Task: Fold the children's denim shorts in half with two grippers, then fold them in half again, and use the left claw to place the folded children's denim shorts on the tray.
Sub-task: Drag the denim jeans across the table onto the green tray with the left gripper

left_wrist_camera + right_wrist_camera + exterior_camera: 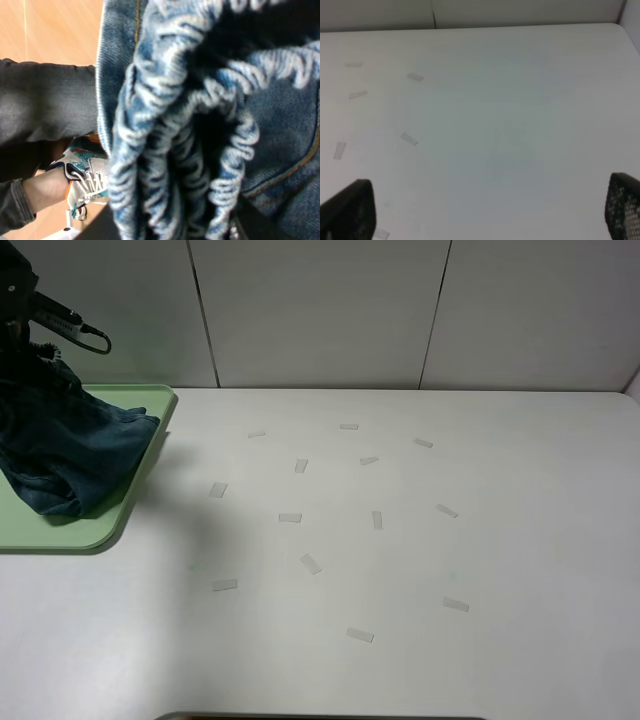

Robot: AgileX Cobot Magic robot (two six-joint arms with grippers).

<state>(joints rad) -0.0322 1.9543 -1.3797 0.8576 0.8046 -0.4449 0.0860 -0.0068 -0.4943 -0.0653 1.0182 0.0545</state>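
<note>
**Folded shorts reach the tray, release still to come**

The children's denim shorts (70,455) hang in a bunched bundle from the left claw (25,340) at the far left edge of the white table (400,540), their lower folds resting on the pale-green tray (110,525). From the left wrist camera the gathered elastic waistband fills the view, pinched close against the claw, whose jaws stand partly closed on the cloth. The right gripper (490,210) waits wide open over bare tabletop, holding nothing, its two black fingertips (350,207) set far apart. Both folds look finished, judging by the compact bundle. What appears left is to lower the shorts fully, let go, and draw the arm clear. Bits of tape (310,563) dot the table.
</note>
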